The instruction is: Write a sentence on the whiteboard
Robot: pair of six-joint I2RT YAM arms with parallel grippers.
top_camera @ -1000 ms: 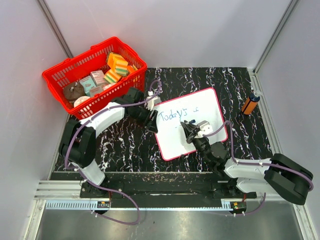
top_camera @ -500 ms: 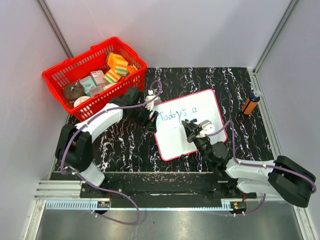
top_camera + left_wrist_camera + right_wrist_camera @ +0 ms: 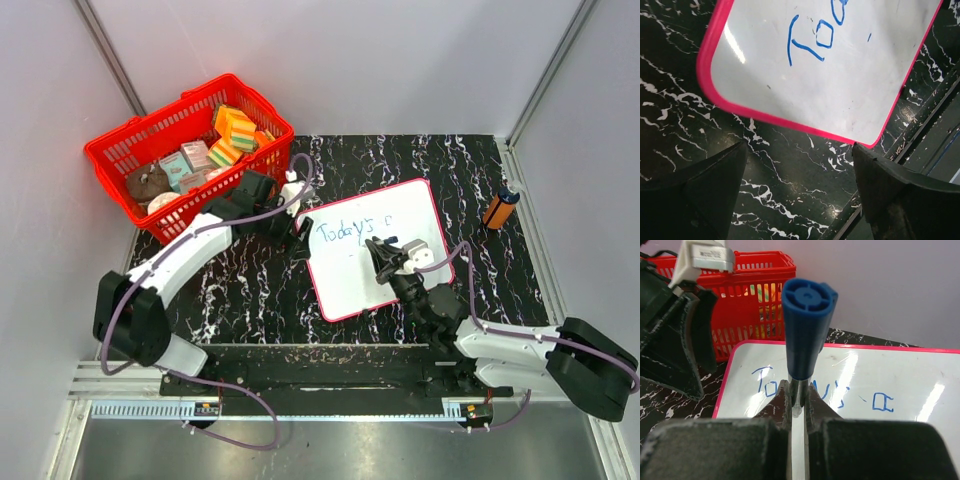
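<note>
The whiteboard (image 3: 345,285), white with a pink rim, lies tilted on the black marble table. The sentence (image 3: 345,230) is blue marker writing that reads "Today's", followed by a small boxy letter (image 3: 882,402). My right gripper (image 3: 387,262) stands over the board's middle, shut on a blue marker (image 3: 807,325) held upright between its fingers (image 3: 781,400). My left gripper (image 3: 298,232) hangs just off the board's left edge, open and empty. In the left wrist view only marble shows between its fingers (image 3: 730,170), with the whiteboard (image 3: 850,90) beyond them.
A red basket (image 3: 130,150) with sponges and small boxes stands at the back left, close behind the left arm. An orange and black cylinder (image 3: 501,208) stands near the right wall. Grey walls close in the table on three sides.
My left gripper has opened wider and drawn back from the board's left edge toward the basket. The right gripper with the marker has shifted only slightly over the board.
</note>
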